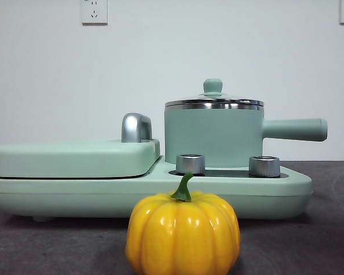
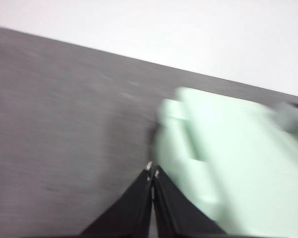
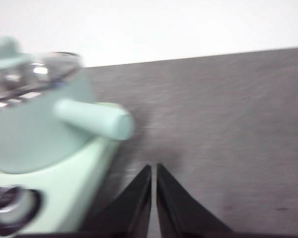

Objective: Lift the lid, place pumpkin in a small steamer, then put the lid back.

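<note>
Front view showed the lid [image 1: 214, 102] on the steamer [image 1: 212, 137], pumpkin [image 1: 183, 236] before it; left gripper [image 2: 152, 171] and right gripper [image 3: 153, 168] were closed, empty

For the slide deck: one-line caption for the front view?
Start state: pumpkin on the table in front of the appliance base; lid on the small steamer; no arms in view.

Glossy pumpkin [image 1: 183, 238], matt steamer [image 1: 212, 137], lid [image 1: 214, 102] rim seemingly polished steel
</note>
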### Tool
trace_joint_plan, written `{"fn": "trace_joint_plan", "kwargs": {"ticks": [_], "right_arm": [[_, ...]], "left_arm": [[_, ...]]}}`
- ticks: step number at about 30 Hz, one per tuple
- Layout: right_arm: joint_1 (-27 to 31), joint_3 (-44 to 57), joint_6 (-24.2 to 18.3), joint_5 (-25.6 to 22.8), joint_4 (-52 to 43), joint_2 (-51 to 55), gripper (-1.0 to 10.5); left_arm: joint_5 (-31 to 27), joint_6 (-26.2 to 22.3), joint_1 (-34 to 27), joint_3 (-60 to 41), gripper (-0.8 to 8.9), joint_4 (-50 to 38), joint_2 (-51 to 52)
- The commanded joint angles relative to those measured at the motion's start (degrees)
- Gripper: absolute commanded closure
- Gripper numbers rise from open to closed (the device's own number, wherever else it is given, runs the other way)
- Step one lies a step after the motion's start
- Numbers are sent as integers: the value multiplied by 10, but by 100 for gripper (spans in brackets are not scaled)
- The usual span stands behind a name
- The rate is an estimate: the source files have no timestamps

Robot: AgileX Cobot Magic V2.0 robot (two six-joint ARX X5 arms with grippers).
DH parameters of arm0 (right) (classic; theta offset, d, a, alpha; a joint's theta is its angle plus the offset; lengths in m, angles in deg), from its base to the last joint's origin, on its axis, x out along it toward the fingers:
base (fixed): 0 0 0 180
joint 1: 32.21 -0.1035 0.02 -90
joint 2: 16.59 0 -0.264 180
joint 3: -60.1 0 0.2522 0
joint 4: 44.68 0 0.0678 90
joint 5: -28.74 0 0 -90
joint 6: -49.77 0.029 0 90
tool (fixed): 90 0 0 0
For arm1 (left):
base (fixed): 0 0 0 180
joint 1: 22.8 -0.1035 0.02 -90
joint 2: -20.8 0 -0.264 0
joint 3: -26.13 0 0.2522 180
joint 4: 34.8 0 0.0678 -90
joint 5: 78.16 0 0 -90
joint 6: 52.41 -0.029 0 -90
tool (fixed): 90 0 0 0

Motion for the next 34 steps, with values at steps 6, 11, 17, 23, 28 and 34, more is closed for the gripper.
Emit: {"fn": "trace_joint_plan", "kwargs": {"ticks": [6, 11, 17, 23, 28, 34], "right_arm": [[-16, -110, 116, 9, 43, -10, 933], [-17, -219, 118, 11, 126, -54, 933], [-17, -343, 99, 70, 220, -130, 933], [-17, -449, 52, 172, 319, -212, 933], [-17, -506, -1, 234, 372, -262, 932], [-17, -521, -21, 259, 377, -273, 931]], "left_arm": [[46, 110, 26, 60, 807, 17, -12], [69, 118, 40, 134, 807, 63, -50], [94, 89, 53, 247, 807, 117, -129], [163, 38, 62, 356, 807, 165, -224], [193, -53, 76, 436, 807, 222, -297], [193, -108, 98, 482, 800, 257, -348]]}}
